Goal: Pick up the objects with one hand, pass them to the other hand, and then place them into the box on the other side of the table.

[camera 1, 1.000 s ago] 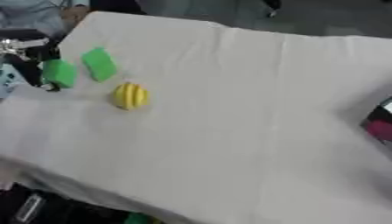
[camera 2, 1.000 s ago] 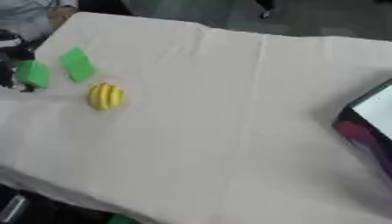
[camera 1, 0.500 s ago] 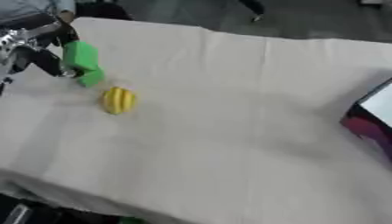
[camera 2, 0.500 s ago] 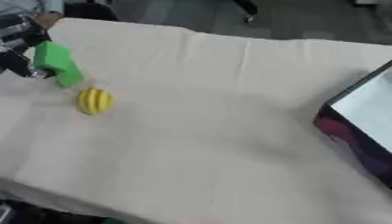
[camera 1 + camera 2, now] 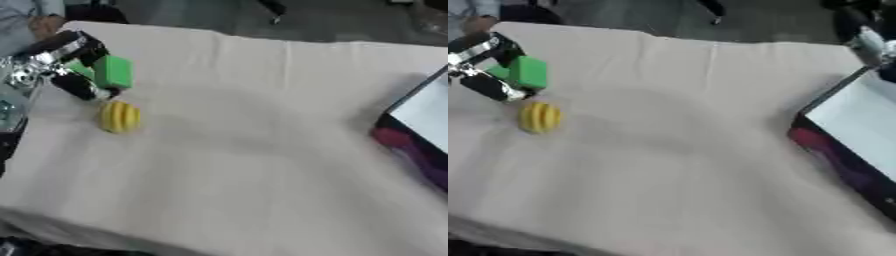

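The box [image 5: 846,135] sits at the right edge of the counter [image 5: 245,150], running off past the frame. It has a dark rim with a reddish-purple wall facing the middle of the counter, and its inside shows only a flat pale surface; nothing can be made out lying in it. Its long side runs at a slant, from the far right down toward the near right corner.

Near the far left corner, the left hand [image 5: 63,67] holds a green block [image 5: 112,71] clear of the cloth. The fingers [image 5: 79,86] are curled round it, one dark finger below and a silver-and-black part above, so the block is pinched between them. The block looks roughly cubic, with a broad green face turned toward the middle of the counter and one edge tilted upward; no clear long axis shows.

Just below the hand, a yellow ridged ball [image 5: 119,116] lies on the cloth, close to the left edge and apart from the block. Its ribs run more or less upright in the view.

At the far right, above the box, part of the right hand [image 5: 870,42] shows, dark with a pale piece; whether its fingers are spread or curled cannot be told.

The counter is covered by a cream cloth with soft folds.
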